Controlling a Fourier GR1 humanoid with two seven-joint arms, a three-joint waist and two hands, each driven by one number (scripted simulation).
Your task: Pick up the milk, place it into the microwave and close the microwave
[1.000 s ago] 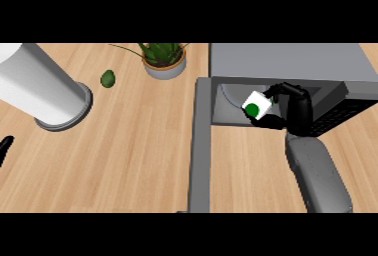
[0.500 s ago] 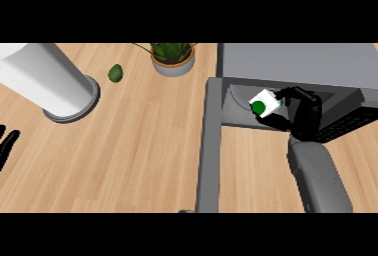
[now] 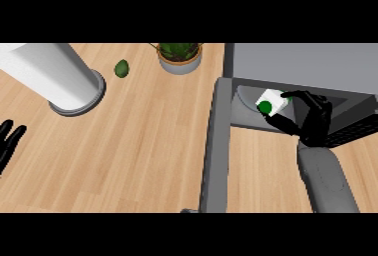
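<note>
The milk [image 3: 269,103] is a small white carton with a green mark. My right hand [image 3: 310,117] is curled round it and holds it just inside the mouth of the grey microwave [image 3: 303,65] at the upper right. The microwave's door [image 3: 216,150] stands swung open, running down the middle of the view as a long grey slab. At the left edge, my left hand [image 3: 9,142] rests open with its fingers up, far from the carton.
A tall white cylinder [image 3: 52,75] stands on a round base at the upper left. A green avocado [image 3: 121,68] lies near it, and a potted plant [image 3: 179,56] sits beside the microwave. Bare wooden counter [image 3: 133,150] lies between my arms.
The right hand has carried the milk a little deeper toward the microwave's opening. The left hand has come a little further into view at the left edge.
</note>
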